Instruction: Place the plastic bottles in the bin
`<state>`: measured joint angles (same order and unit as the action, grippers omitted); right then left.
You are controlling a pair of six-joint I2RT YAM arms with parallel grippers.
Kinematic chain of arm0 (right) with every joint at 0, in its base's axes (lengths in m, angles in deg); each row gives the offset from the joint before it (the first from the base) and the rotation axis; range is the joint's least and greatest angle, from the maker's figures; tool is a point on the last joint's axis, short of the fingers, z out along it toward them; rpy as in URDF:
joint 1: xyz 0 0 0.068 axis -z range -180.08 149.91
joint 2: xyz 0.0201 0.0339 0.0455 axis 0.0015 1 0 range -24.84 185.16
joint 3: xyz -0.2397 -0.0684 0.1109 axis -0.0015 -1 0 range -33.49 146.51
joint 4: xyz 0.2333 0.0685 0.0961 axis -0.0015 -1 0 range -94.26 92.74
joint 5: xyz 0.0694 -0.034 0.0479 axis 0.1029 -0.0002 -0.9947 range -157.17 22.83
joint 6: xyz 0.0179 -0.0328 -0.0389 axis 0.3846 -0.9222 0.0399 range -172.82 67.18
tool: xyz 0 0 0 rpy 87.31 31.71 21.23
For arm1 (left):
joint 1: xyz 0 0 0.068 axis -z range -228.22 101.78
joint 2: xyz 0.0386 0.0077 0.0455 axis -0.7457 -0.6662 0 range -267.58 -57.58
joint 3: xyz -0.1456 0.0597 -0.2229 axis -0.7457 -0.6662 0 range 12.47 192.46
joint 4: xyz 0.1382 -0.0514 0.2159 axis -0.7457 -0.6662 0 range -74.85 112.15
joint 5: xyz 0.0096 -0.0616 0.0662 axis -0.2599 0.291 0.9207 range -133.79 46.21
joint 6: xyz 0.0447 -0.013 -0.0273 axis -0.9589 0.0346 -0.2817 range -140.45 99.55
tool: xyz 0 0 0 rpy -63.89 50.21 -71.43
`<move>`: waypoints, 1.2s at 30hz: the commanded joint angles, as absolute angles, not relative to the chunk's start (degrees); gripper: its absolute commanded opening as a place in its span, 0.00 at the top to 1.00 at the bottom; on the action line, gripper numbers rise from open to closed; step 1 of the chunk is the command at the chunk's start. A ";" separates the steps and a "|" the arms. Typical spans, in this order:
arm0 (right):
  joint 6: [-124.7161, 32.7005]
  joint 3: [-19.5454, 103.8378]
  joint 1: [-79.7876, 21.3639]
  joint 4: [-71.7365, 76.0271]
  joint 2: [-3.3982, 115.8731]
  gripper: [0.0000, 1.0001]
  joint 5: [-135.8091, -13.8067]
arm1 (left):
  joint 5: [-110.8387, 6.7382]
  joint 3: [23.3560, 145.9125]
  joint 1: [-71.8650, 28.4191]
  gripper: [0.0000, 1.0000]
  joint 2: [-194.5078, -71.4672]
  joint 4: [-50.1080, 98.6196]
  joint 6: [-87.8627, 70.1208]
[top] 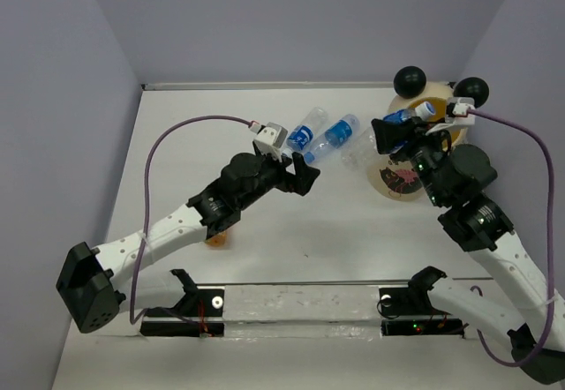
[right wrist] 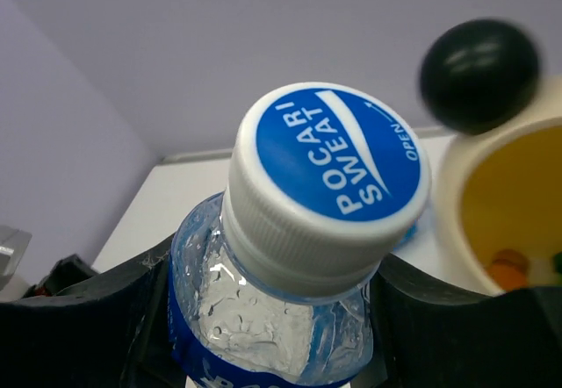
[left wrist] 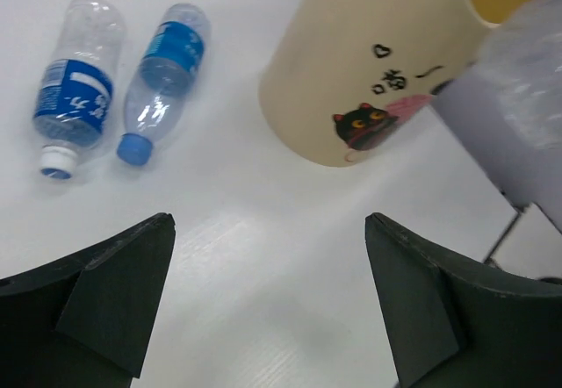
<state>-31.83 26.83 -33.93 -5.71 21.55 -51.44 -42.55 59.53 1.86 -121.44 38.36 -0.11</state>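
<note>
A clear bottle (right wrist: 290,256) is held clamped by the right gripper (right wrist: 272,353), with the rim of the bin (right wrist: 446,204) at its 3 o'clock. The left gripper (left wrist: 268,230) is spread wide and empty. A white-capped bottle (left wrist: 75,98) and a blue-capped bottle (left wrist: 167,72) are seen lying at its 11 o'clock.

You had 3 clear bottles (left wrist: 75,98): two ahead of left jaws, one between right jaws; 1 bin (left wrist: 369,63); 1 orange bottle (top: 217,238).
</note>
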 commanded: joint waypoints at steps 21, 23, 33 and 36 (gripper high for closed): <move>-68.20 19.51 -26.11 30.51 26.13 0.66 -12.32 | -33.86 91.56 -13.06 0.01 -163.04 34.99 -8.93; -67.16 18.81 -24.61 31.13 27.36 0.66 -13.46 | -35.17 94.02 -13.59 0.01 -165.94 34.37 -9.64; -60.04 19.77 -23.20 21.74 25.88 0.05 -13.55 | -41.41 104.83 -14.65 0.02 -176.75 28.57 -14.21; -55.91 21.44 -23.20 15.85 23.24 0.04 -16.87 | -43.00 107.03 -14.91 0.04 -179.56 27.34 -14.65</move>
<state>-62.10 17.95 -23.37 21.05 27.49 -14.22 -40.06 102.44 -14.51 -178.40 29.33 -12.42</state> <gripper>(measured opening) 0.953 0.975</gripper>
